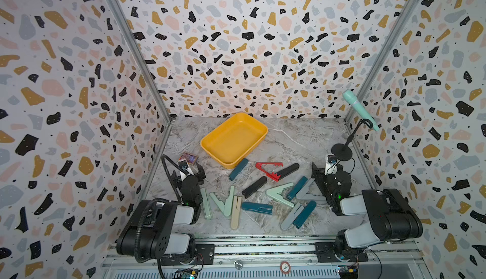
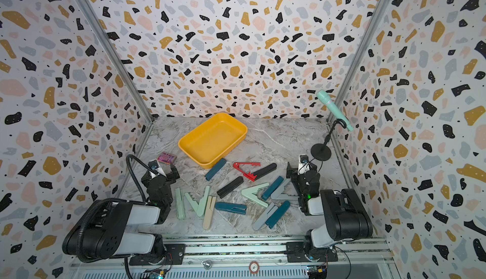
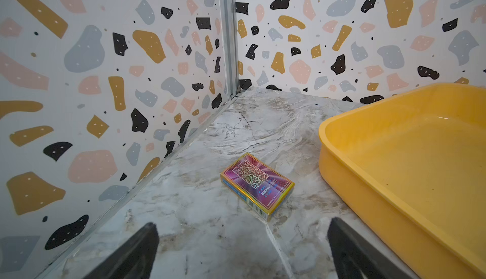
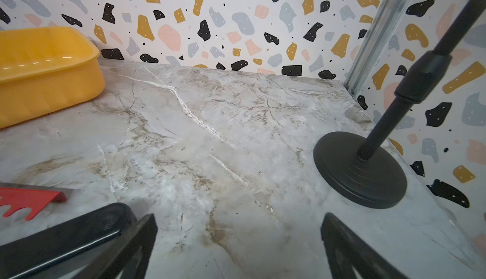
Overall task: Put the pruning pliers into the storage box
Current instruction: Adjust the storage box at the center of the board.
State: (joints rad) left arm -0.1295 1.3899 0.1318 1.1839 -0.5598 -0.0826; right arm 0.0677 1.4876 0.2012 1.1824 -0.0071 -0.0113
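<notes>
Left gripper (image 3: 242, 223) and right gripper (image 4: 238, 216) both spread wide, gripping nothing, low over the tabletop (image 1: 289, 138). Pruning pliers (image 1: 257, 208) scattered at 6 o'clock of the yellow storage box (image 1: 234, 139), none inside; teal pair (image 1: 238, 169) seemingly touching its wall.

The storage box (image 1: 231, 141) sits toward the back of the surface (image 1: 294, 138). The pruning pliers (image 1: 256, 208) lie scattered before it, one just beside its near wall. A card box (image 1: 188, 157) lies to its left, and a microphone stand (image 1: 341, 152) stands far right.
</notes>
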